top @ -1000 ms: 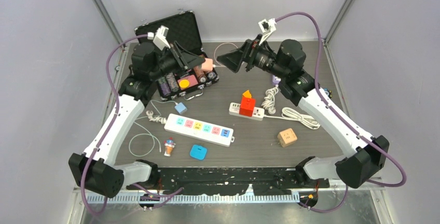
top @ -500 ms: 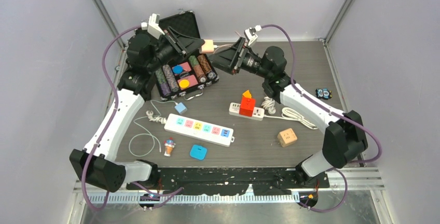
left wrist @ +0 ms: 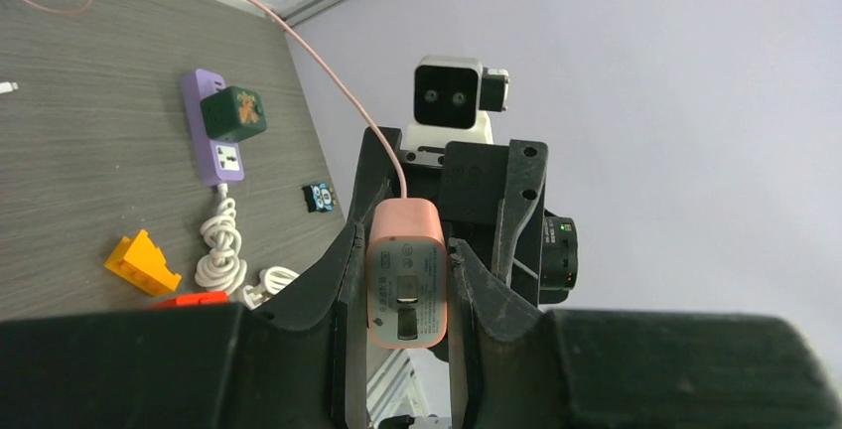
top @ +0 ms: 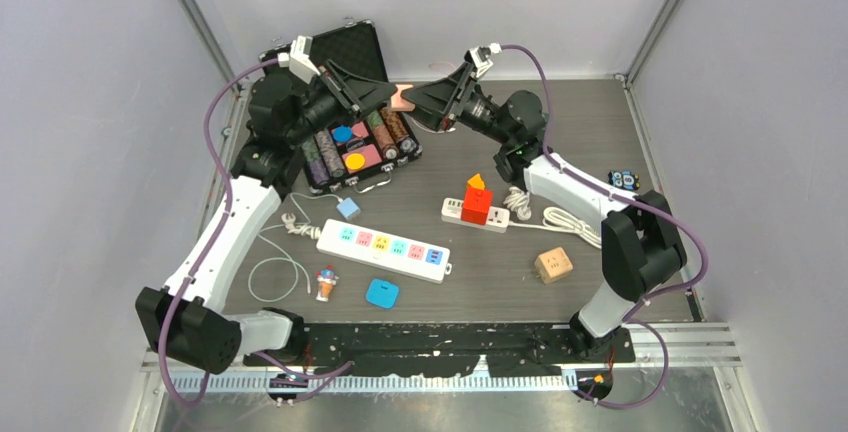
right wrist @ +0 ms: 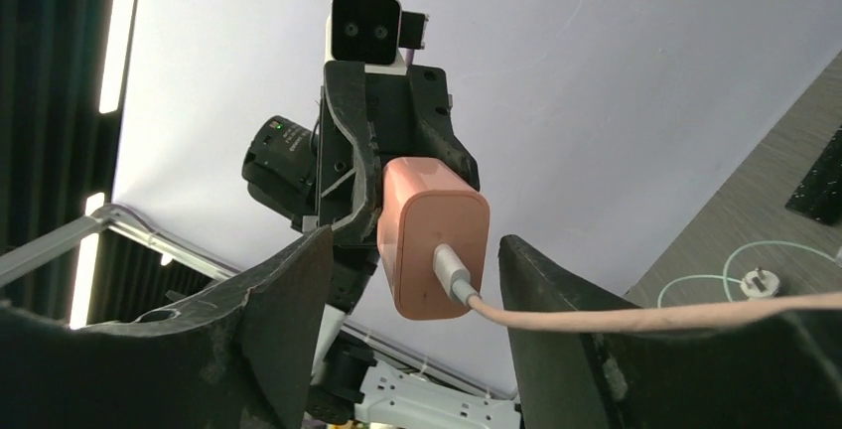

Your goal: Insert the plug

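The pink plug (right wrist: 437,235) is in the air above the far part of the table (top: 600,112), just beside the open black case (top: 345,52), and both arms meet there. It is a small rounded block. A pink cable (right wrist: 645,315) goes out from the end that faces the right arm.

The left gripper (left wrist: 407,300) is closed on the plug. In the left wrist view its two black fingers (left wrist: 343,280) press on the two long sides of the block, and the face with the label and the slot looks toward this camera.

The right gripper (top: 412,99) is open around the same plug. In the right wrist view its fingers (right wrist: 283,300) stand on both sides of the pink block, and a gap shows on each side, so they do not touch it. The cable passes out between these fingers, close to the right one.

Lower on the table, near the arms, lies the long white power strip (top: 383,249) with colored sockets. A shorter white strip (top: 455,210) lies in the middle of the table and carries a red block (top: 476,204). A purple strip (left wrist: 210,126) with a green cube (left wrist: 233,114) on it lies near the right arm.
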### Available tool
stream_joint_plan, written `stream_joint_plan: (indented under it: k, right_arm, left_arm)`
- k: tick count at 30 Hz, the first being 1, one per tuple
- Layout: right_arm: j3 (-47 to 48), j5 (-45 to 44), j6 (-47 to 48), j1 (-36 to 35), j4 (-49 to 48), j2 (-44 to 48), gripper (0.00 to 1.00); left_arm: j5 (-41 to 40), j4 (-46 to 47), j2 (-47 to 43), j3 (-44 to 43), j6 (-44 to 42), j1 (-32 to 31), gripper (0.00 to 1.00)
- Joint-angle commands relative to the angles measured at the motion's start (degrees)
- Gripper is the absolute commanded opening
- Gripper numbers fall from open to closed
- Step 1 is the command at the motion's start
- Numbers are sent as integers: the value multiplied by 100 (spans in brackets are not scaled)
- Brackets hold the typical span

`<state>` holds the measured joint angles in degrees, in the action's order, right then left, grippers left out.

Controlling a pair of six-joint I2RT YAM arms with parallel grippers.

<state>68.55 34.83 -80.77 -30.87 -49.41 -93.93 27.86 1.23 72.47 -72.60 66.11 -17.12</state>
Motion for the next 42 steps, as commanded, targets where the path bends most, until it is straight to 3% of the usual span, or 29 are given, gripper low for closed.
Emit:
stream_joint_plan:
  k: [1,5,9,12,13,16,19,20,24,27,31,38,42]
  right_arm:
    - [313,2,-280,21,-588,-49,64]
    - [314,6,-225,22,-441,-61,49]
    - [394,98,-119,42,-277,-88,23]
    - [423,182,100,87,-25,-53,9]
    - [422,204,169,98,37,-13,6]
    - [380,339,627,246,409,118,5]
    - [291,536,1478,494,890,398,5]
    - [259,712,1706,547,1241,461,5]
    - [129,984,3627,907,3102,952,5]
    - [185,818,5849,1082,4712,1206,5]
    - [486,203,8197,1101,7052,1483,5]
    - [380,-189,10465,1101,8479,1838,5]
    - [421,-551,10796,1098,8702,1854,6]
  left_arm:
    - [149,498,-194,35,102,25,0]
    - [203,527,-165,42,104,25,0]
    - [259,508,-108,10,101,24,0]
    - [352,504,-92,-9,14,25,3]
    - [360,467,-100,-5,-43,25,14]
    - [287,82,-186,-14,-431,25,67]
    - [155,-776,-277,-85,-1265,29,94]
    - [99,-1069,-263,-223,-1620,61,99]
    - [-517,-2881,-274,-618,-3085,191,100]
    - [-1116,-3239,-528,-478,-3722,187,100]
    - [-1278,-3205,-751,-185,-4016,192,100]
    - [-1083,-3103,-815,81,-3973,194,100]
    - [-1013,-3222,-772,83,-3994,200,100]
